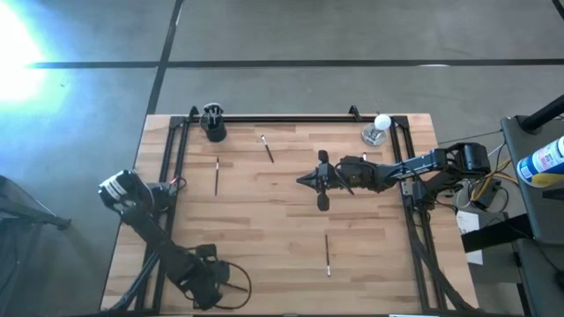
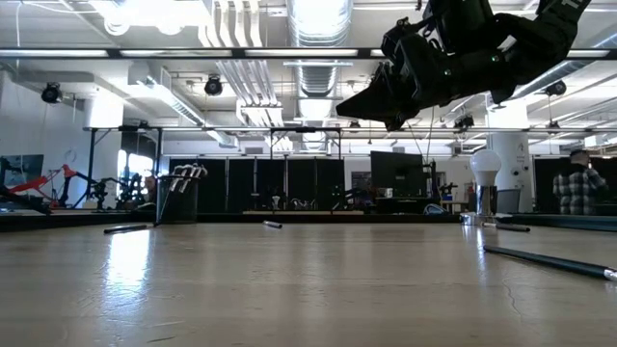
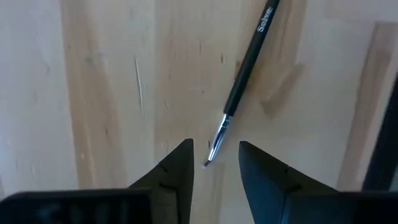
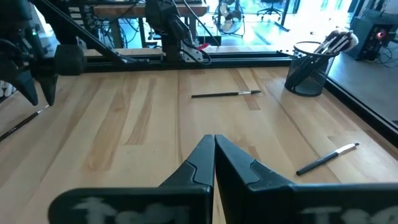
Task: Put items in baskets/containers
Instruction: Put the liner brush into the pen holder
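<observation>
Hovering over the bench's lower-left area in the high view, the left gripper (image 3: 214,171) has its fingers parted and empty, straddling the pale tip of a black brush (image 3: 242,87) whose handle runs away toward the wrist frame's upper right. The right gripper (image 1: 310,180), closed and empty, hangs mid-bench. The mesh cup (image 1: 212,125) sits upper left.
</observation>
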Motion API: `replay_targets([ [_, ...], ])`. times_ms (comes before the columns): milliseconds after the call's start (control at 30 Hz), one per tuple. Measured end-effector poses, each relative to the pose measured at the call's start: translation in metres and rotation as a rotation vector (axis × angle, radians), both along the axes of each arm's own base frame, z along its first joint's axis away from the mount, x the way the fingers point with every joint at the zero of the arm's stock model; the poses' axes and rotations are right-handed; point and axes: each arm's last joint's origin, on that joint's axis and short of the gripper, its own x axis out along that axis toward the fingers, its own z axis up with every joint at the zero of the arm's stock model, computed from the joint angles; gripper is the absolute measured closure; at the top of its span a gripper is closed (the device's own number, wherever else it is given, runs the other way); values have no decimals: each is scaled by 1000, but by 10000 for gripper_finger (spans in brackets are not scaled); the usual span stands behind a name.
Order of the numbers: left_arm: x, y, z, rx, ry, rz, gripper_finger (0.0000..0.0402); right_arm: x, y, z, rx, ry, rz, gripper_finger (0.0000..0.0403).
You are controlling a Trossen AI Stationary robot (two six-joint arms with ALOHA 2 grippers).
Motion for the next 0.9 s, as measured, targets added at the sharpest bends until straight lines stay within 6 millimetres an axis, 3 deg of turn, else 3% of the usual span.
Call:
replay_targets([
  [267, 1, -4, -17, 45, 47, 30, 297, 0, 0, 0, 0, 1, -1, 394],
  [467, 1, -3, -25, 77, 78, 76, 384, 0, 0, 0, 0, 2, -1, 394],
  [700, 8, 11, -2, 27, 22, 97, 399, 0, 0, 0, 1, 1, 0, 394],
  [900, 29, 49, 29, -28, -88, 126, 401, -3, 2, 0, 4, 40, 6, 394],
])
